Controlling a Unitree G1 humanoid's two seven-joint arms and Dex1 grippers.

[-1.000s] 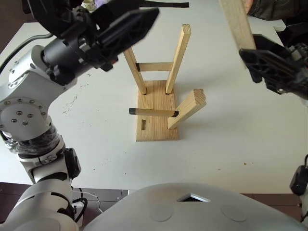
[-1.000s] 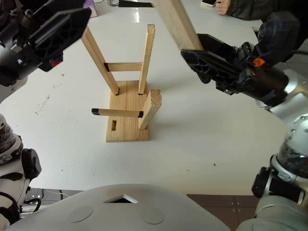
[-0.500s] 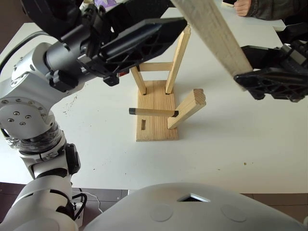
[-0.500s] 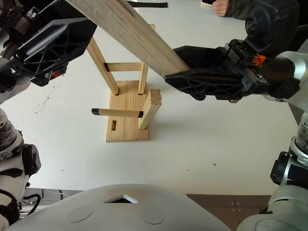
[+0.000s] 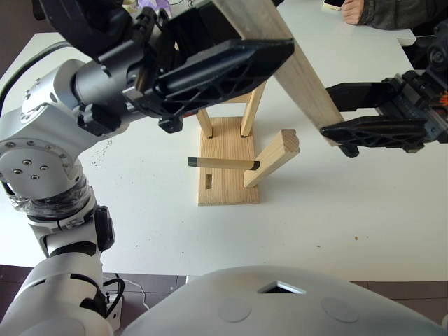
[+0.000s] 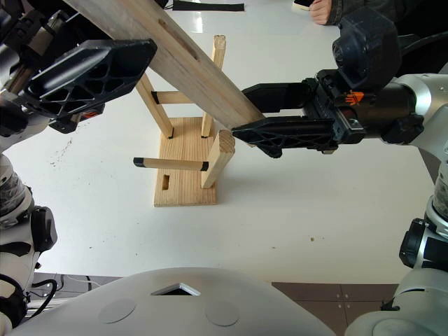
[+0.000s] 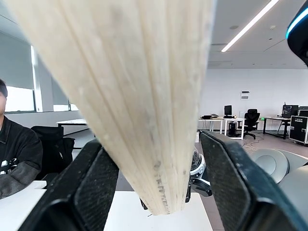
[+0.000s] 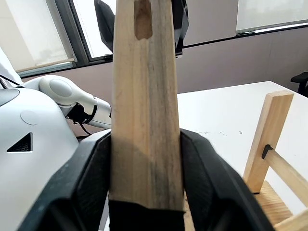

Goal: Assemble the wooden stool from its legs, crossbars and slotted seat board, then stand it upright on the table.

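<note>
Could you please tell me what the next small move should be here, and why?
Probably open the right end effector and leave the leg to the left one: both are at the leg now, and the left one may be able to keep hold of it, though its grip is unclear.

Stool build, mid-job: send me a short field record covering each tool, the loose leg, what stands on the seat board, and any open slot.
right tool: shut on the lower end of the loose leg
left tool: at the loose leg's upper part, grip unclear
loose leg: held aslant above the seat board
far end: two upright legs joined by the rear crossbar
near right corner: third leg, tilted; its side crossbar ends free
near left slot: empty
table: seat board lies flat on it
</note>
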